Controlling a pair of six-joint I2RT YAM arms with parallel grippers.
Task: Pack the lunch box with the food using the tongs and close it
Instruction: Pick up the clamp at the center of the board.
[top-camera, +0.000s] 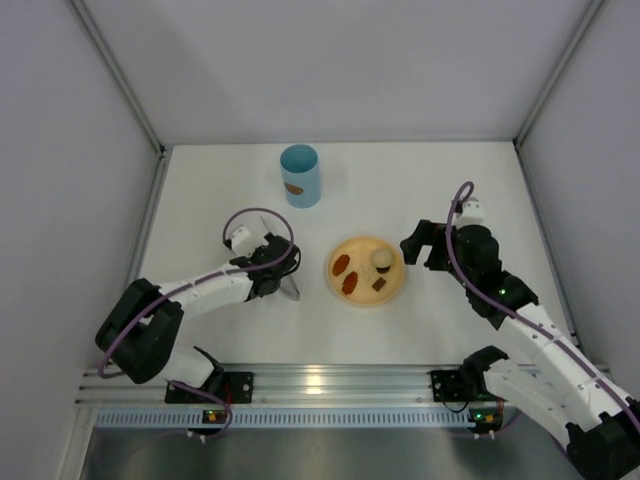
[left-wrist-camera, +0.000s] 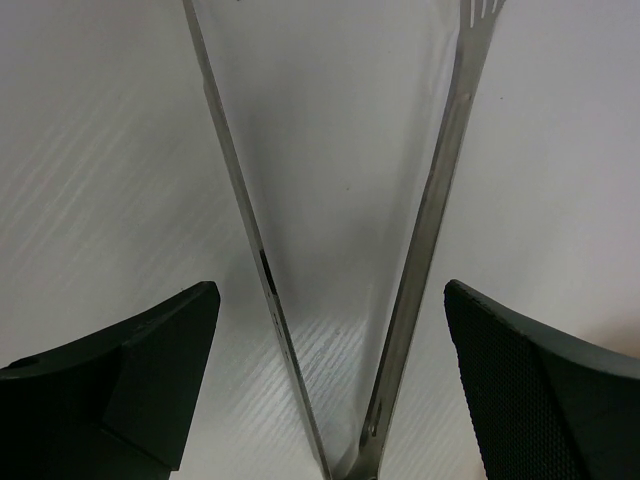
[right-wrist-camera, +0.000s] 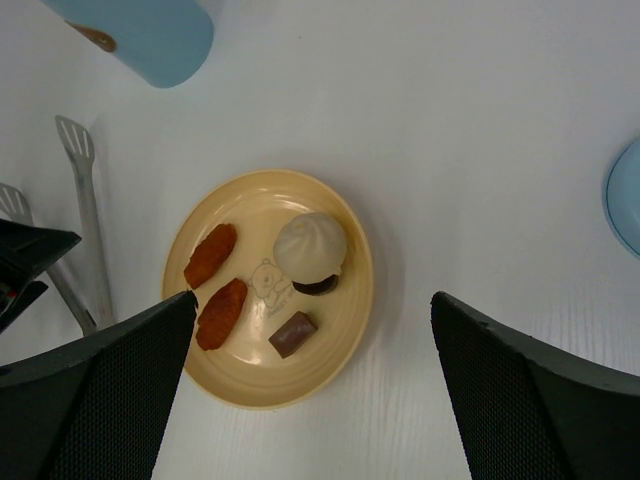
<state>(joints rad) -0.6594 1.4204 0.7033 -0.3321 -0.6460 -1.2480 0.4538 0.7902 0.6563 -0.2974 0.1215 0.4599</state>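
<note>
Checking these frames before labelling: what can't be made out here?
- Tongs: top view, mostly under the left gripper; left wrist view, ends cut by the edges.
- Lunch box: inside too small from above; right wrist view crops it at the top edge.
- Light blue object: right wrist view, cut by right edge.
- Dark piece: mostly under the white bun.

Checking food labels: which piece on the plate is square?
The dark brown chunk, the only flat-sided, blocky piece. In the right wrist view, the upper oval and lower oval are reddish and rounded, and the cream bun is domed.
</note>
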